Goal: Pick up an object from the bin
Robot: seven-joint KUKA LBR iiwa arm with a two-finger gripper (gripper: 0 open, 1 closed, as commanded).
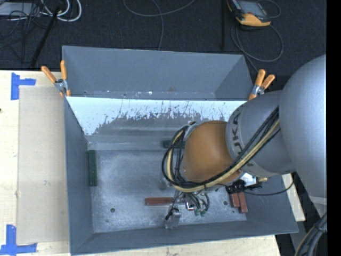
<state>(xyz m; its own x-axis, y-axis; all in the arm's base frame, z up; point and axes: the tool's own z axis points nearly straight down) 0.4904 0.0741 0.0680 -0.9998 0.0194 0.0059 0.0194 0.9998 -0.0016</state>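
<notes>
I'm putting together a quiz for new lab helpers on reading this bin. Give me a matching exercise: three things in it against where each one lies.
Things:
1. dark green bar
2. brown flat stick
3. reddish-brown block

Places in the bin:
A. right side of the floor, near the right wall
B. along the left wall
C. front middle, just left of the gripper

Pairs: 1-B, 2-C, 3-A.
</notes>
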